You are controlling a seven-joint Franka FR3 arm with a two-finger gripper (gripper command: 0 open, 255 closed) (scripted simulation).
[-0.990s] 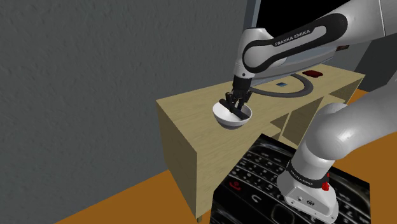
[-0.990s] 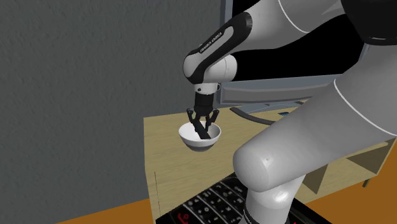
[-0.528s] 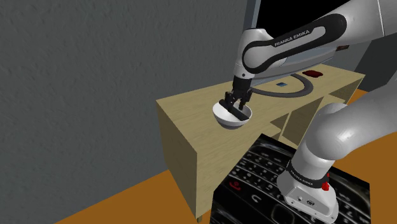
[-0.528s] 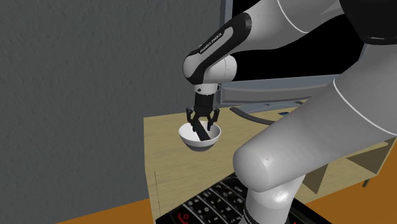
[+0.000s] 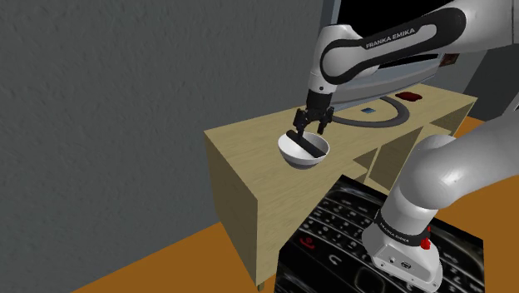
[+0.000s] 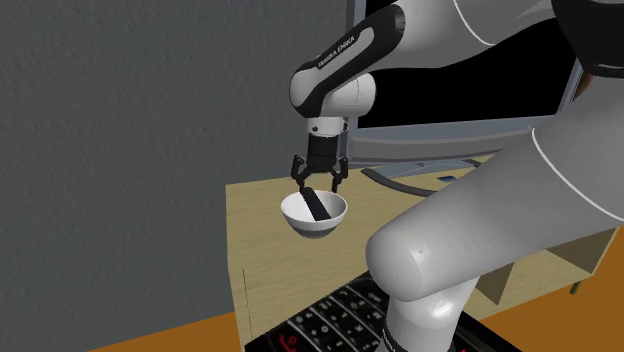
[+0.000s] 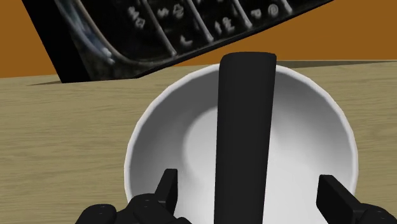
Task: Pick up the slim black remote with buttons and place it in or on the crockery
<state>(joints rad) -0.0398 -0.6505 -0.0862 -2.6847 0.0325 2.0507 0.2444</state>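
The gripper (image 6: 318, 184) hovers just above the white bowl (image 7: 147, 130), its 2 fingers spread; below and between them the black remote (image 7: 245, 127) lies untouched, leaning on the rim.

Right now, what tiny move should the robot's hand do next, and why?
Probably lift the hand straight up, clear of the white bowl. The black remote already lies in the bowl, one end against its rim. The open fingers stand apart on either side without touching it, so nothing is left to hold.
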